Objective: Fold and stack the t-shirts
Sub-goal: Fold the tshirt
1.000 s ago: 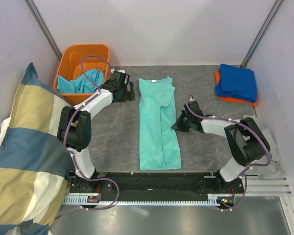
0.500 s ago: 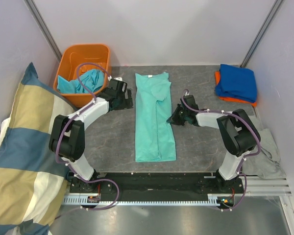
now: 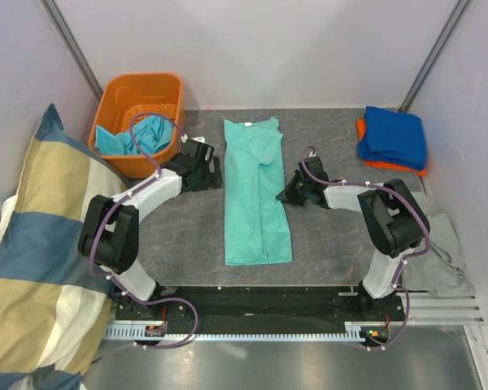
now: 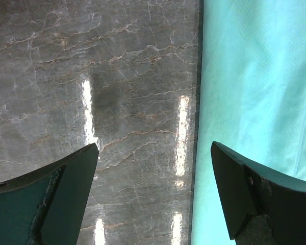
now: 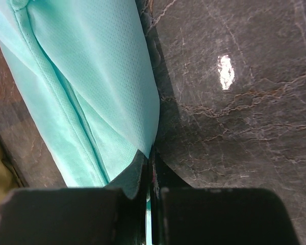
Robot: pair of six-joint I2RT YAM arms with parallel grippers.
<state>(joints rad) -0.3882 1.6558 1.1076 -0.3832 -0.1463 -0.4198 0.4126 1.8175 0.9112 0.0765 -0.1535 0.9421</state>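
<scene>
A mint-teal t-shirt (image 3: 256, 191) lies folded lengthwise into a long strip in the middle of the table. My right gripper (image 3: 289, 193) is shut on its right edge, and the cloth (image 5: 107, 92) shows pinched between the jaws in the right wrist view. My left gripper (image 3: 213, 169) is open and empty just left of the shirt; its view shows the shirt's left edge (image 4: 255, 87) by the right fingertip (image 4: 229, 173). A royal blue t-shirt (image 3: 394, 134) lies folded on an orange one (image 3: 366, 136) at the back right. Turquoise shirts (image 3: 142, 134) partly fill the orange basket (image 3: 138, 85).
A big blue-and-cream striped pillow (image 3: 41, 244) lies off the table's left side. A grey cloth (image 3: 439, 260) hangs at the right edge. White walls close in the back and both sides.
The shirt has slid a little to the left and up the table. My right gripper followed it leftward, and my left gripper drew back toward the near side.
</scene>
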